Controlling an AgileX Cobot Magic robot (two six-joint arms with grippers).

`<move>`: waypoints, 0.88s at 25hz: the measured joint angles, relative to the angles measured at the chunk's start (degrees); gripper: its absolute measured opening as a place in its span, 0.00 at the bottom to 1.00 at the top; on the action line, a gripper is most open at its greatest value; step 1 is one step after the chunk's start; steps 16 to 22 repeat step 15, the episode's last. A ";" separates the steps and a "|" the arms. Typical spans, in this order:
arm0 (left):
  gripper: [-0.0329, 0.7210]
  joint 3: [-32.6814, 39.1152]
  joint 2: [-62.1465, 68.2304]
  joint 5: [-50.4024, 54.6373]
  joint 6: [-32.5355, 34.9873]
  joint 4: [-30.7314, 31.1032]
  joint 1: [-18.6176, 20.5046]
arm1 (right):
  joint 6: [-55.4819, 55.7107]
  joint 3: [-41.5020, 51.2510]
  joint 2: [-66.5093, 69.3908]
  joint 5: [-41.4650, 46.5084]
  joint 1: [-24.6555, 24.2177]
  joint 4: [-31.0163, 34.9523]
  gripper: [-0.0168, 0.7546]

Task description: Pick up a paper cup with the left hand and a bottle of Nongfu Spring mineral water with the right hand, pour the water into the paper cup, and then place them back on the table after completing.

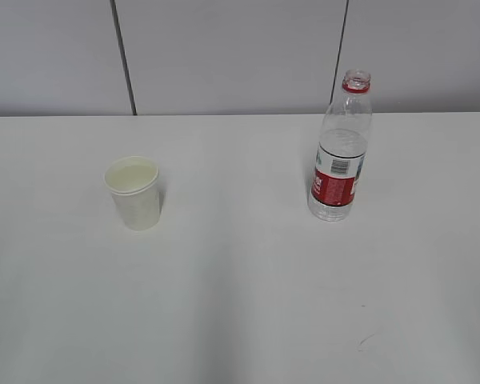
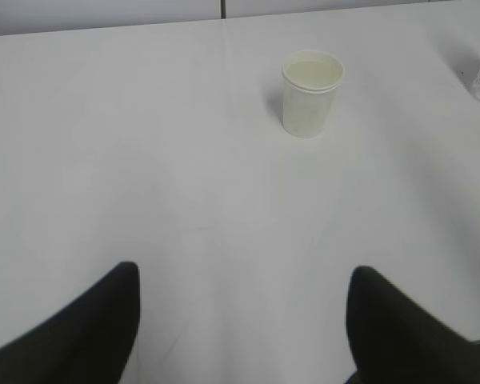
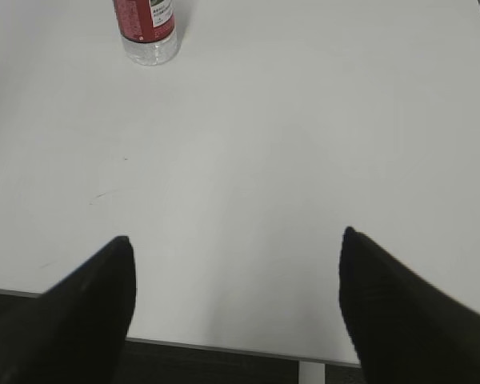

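Left wrist view shows the left hand spread wide, empty, with the paper cup upright ahead, slightly right, well apart: advance low, straddling its wall squarely before closing gently.

Left hand's black two-finger gripper: two matte black fingers, broad, tapering to rounded tips, plain surface. Right hand's black two-finger gripper: same matte black tapered fingers. Arm bodies out of frame in all views.
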 joint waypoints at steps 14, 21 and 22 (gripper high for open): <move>0.70 0.00 0.00 0.00 0.00 0.00 0.00 | 0.00 0.00 0.00 0.00 0.00 0.00 0.78; 0.70 0.00 0.00 0.00 0.00 0.00 0.00 | 0.00 0.00 0.00 0.00 0.00 0.00 0.78; 0.70 0.00 0.00 0.00 0.00 0.00 0.00 | 0.00 0.00 0.00 0.00 0.00 0.00 0.78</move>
